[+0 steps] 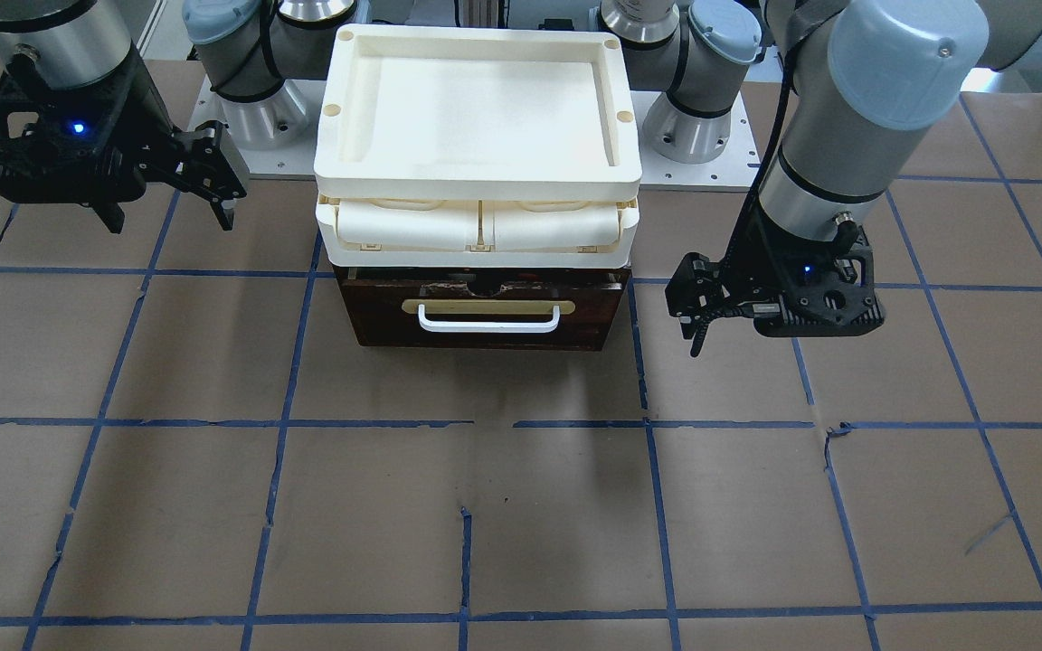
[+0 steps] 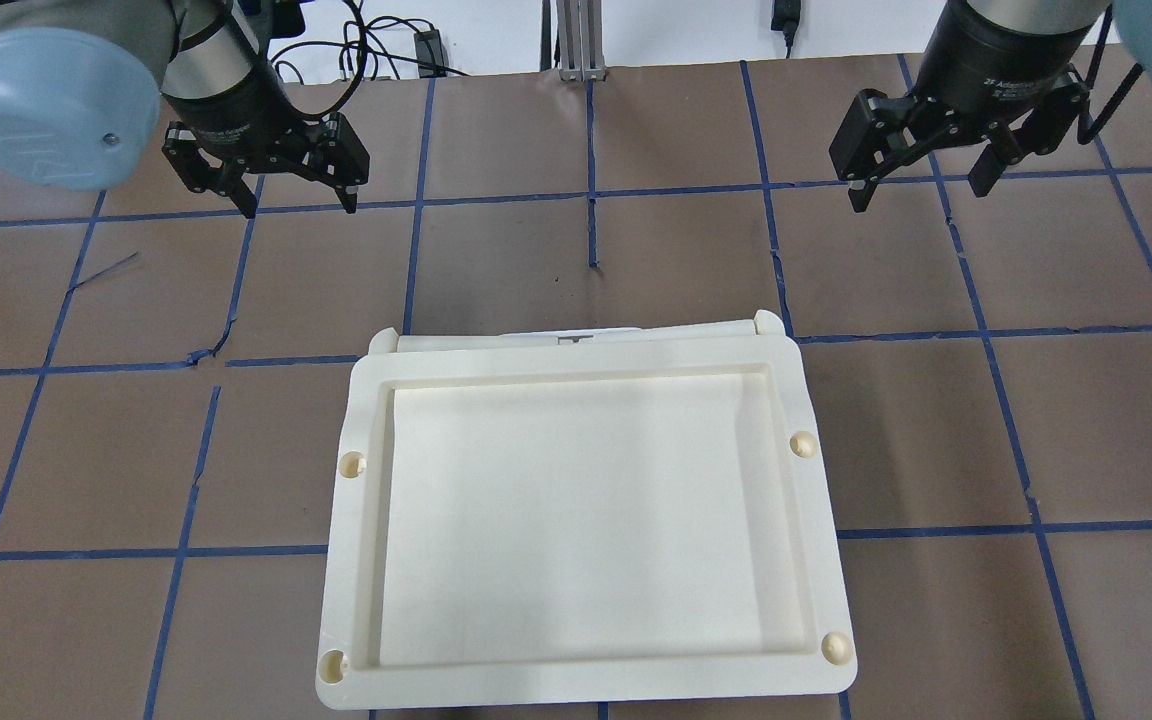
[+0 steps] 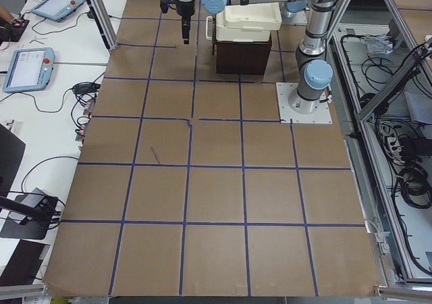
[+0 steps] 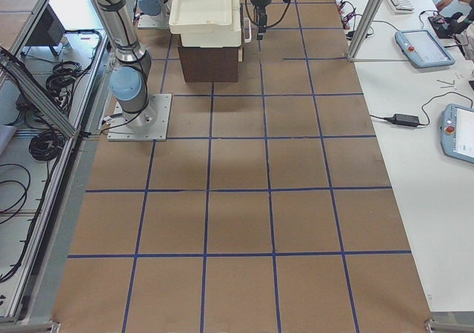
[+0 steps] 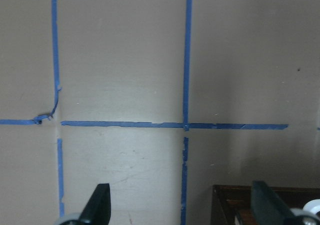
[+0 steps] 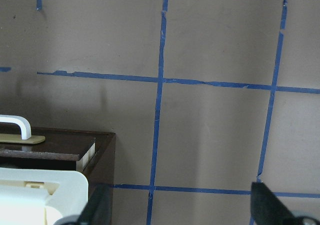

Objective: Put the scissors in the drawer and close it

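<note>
Left gripper (image 2: 298, 205) and right gripper (image 2: 921, 195): fingers spread, holding nothing, above the table (image 2: 576, 270). You find the drawer (image 1: 376, 316) between them, under the cream tray unit (image 1: 476, 185), its white handle (image 1: 488, 326) facing away from the robot. You cannot see the scissors.

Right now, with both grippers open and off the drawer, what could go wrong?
1. The scissors show in no view, so nothing confirms they are inside the drawer.
2. The drawer's dark front stands out past the cream tray unit; whether it is fully shut cannot be told.
3. The left gripper hangs open close beside the drawer's corner; a sideways move might clip it.
</note>
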Robot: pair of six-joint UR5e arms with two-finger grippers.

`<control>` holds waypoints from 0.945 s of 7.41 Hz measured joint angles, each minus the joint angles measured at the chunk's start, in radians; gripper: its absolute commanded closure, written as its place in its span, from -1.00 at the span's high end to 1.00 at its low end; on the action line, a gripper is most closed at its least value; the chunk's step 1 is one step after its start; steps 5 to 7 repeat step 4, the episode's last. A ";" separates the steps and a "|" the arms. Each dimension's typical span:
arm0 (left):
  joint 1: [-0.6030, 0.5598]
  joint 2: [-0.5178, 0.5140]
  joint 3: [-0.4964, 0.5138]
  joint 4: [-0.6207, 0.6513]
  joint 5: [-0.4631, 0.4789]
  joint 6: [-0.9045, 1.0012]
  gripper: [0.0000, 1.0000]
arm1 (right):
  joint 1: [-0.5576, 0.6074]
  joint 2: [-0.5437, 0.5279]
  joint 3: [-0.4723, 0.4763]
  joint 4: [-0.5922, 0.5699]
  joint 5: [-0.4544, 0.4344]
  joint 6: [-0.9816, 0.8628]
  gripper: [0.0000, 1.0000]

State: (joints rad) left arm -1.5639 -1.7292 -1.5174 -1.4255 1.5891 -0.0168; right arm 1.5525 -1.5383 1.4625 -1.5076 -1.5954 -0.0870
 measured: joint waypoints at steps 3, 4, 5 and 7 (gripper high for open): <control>0.015 0.017 -0.021 0.000 -0.010 0.004 1.00 | 0.002 0.041 -0.058 -0.005 0.006 0.070 1.00; 0.018 0.018 -0.023 -0.001 -0.012 0.009 1.00 | 0.003 0.049 -0.066 -0.011 0.006 0.081 1.00; 0.018 0.018 -0.023 -0.001 -0.012 0.009 1.00 | 0.003 0.049 -0.066 -0.011 0.006 0.081 1.00; 0.018 0.018 -0.023 -0.001 -0.012 0.009 1.00 | 0.003 0.049 -0.066 -0.011 0.006 0.081 1.00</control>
